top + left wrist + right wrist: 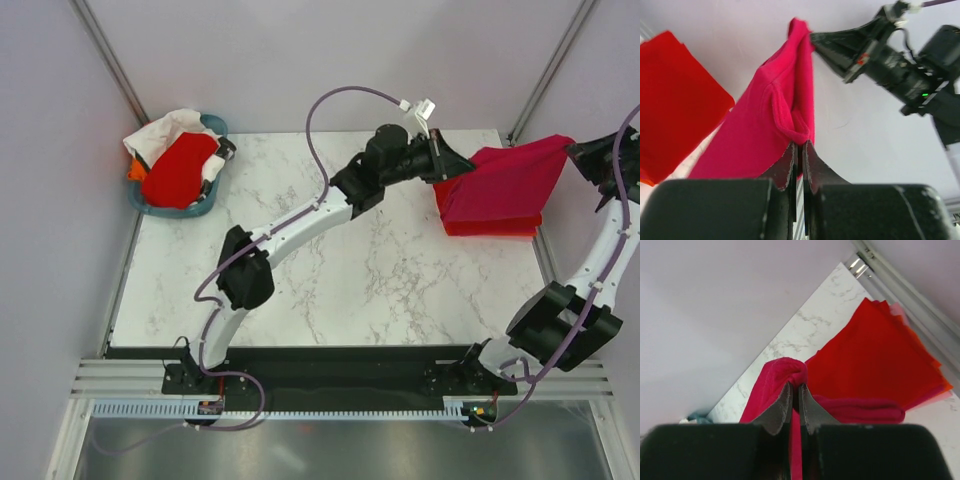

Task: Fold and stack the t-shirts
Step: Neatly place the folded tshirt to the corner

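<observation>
Left gripper (pixel 799 145), foremost in its wrist view: fingers pinched together on a bunched edge of the crimson-pink shirt (pixel 775 115). Right gripper (pixel 795 387), foremost in its own view: likewise clamped on a rolled edge of the same shirt.

Remaining items, by size:

1. Table (pixel 350 280). White marbled top. The middle carries no clothing.
2. Crimson-pink shirt (pixel 505 180). Held off the table between the two grippers, at the far right corner. It hangs as a flat panel, about equally high at the right gripper (pixel 575 150) and at the left gripper (pixel 455 165). It looks already folded, though the layers cannot be counted.
3. Pile of red shirts (pixel 490 228). Folded flat on the table directly beneath the held shirt. The right wrist view shows several stepped edges, number uncertain.
4. Teal basket (pixel 175 210). Far left corner, well apart from the pile.
5. Red shirt (pixel 178 170). Lying in the basket, unfolded.
6. White cloth (pixel 160 135). Bunched at the basket's far side.

Status, as judged: folding and stacking are well along. The held shirt is not yet set on the pile. At least the basket's red shirt has yet to be folded.
</observation>
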Controlling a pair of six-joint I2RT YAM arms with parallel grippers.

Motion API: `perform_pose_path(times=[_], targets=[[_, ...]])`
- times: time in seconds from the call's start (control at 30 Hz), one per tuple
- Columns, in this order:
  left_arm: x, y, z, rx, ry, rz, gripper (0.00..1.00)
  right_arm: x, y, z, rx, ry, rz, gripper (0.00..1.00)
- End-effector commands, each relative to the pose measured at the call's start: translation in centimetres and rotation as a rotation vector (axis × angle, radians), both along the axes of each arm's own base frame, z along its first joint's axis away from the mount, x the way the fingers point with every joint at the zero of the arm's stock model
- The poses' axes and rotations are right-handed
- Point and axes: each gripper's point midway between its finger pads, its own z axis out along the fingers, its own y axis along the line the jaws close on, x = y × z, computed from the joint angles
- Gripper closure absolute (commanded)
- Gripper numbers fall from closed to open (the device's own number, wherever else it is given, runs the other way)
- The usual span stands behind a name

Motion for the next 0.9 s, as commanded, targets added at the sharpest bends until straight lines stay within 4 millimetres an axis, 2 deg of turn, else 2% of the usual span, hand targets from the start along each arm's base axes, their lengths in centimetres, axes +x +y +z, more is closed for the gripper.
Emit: perform_pose_path(times=[0.0,0.03,0.1,0.13,0.17,0.2,0.23,0.27,0.37,0.5,0.63,0.87], targets=[[0.0,-1.9,0.8,-0.088,0.007,0.009,0.98,-0.5,-2.8,0.7,-0.056,-0.011,-0.060,1.00],[0.3,-2.7,-0.6,-0.085,0.019,0.010,0.98,-0.4,-3.6,0.1,-0.052,0.004,-0.079,1.00],[0.9,-3.3,-0.9,-0.119,0.007,0.019,0.98,-0.1,-4.4,-0.4,-0.050,0.010,-0.089,1.00],[1.6,-3.9,-2.4,-0.112,0.018,0.034,0.98,0.4,-4.8,-1.1,-0.041,0.021,-0.089,1.00],[1.9,-4.2,-2.9,-0.119,0.021,0.038,0.98,0.7,-5.0,-1.4,-0.036,0.023,-0.087,1.00],[2.1,-4.3,-2.6,-0.147,0.015,0.042,0.98,1.0,-5.3,-1.8,-0.031,0.030,-0.090,1.00],[2.5,-4.6,-3.3,-0.150,0.026,0.054,0.98,1.4,-5.8,-2.7,-0.021,0.047,-0.093,1.00],[3.0,-5.1,-4.9,-0.141,0.047,0.057,0.98,1.6,-6.1,-3.2,-0.025,0.057,-0.100,1.00],[3.1,-5.8,-5.5,-0.167,0.043,0.056,0.98,2.0,-7.0,-4.4,-0.028,0.082,-0.112,1.00],[3.0,-6.1,-5.5,-0.178,0.024,0.076,0.98,2.5,-7.6,-5.8,-0.019,0.105,-0.111,1.00],[3.8,-5.8,-5.0,-0.185,0.003,0.114,0.98,3.1,-7.9,-7.1,0.001,0.119,-0.107,1.00],[4.8,-5.5,-4.2,-0.210,-0.009,0.148,0.98,3.4,-8.2,-8.0,0.013,0.130,-0.112,1.00]])
